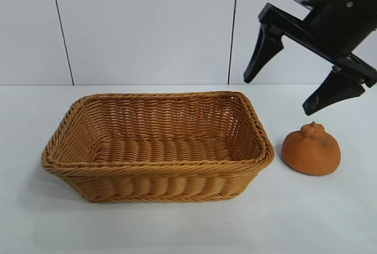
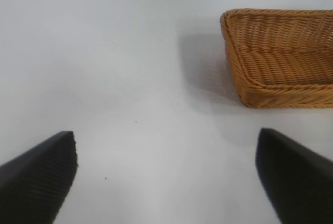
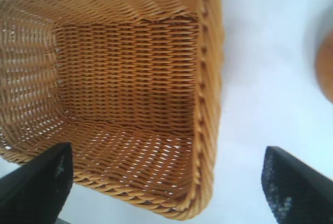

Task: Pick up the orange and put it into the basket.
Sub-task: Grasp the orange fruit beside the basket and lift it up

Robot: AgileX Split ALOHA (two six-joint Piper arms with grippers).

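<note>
The orange (image 1: pixel 310 149), dull orange-brown with a knobby top, sits on the white table just right of the basket (image 1: pixel 259 133), apart from it. The woven tan basket is empty. My right gripper (image 1: pixel 281 93) hangs open in the air above the gap between the basket's right end and the orange, touching nothing. In the right wrist view the gripper (image 3: pixel 166 182) is over the basket's end wall (image 3: pixel 205 104), and a sliver of the orange (image 3: pixel 327 73) shows at the edge. My left gripper (image 2: pixel 166 174) is open over bare table, the basket (image 2: pixel 244 86) beyond it.
White table (image 1: pixel 177 224) with a white panelled wall (image 1: pixel 147 24) behind. The left arm is out of the exterior view.
</note>
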